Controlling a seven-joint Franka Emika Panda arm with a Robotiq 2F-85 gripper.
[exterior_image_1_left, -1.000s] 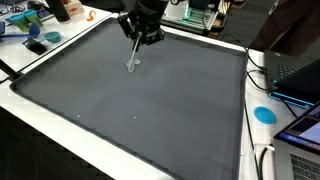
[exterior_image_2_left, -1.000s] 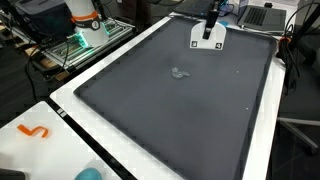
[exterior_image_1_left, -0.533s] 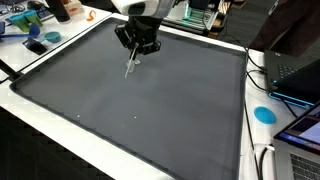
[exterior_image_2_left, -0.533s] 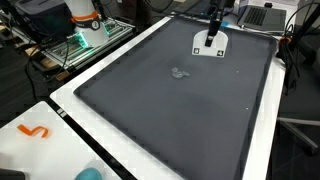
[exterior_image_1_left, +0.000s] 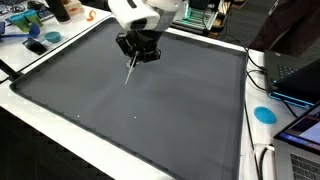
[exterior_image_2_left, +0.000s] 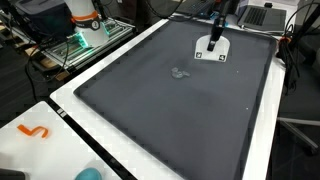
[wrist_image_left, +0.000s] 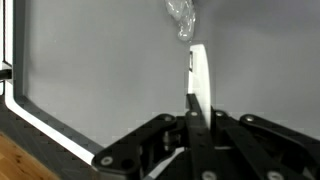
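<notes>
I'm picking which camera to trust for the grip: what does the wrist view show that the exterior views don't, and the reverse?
Wrist view only: a wooden strip in the bottom corner. Exterior views only: the white arm, an orange hook, a laptop. Shared: the gripper shut on a thin white piece, the dark mat, a crumpled clear scrap lying on it.

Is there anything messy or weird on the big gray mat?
Yes. A small crumpled clear scrap lies alone on the gray mat, like litter, near the tip of the thin white plate pinched in the claw.
</notes>
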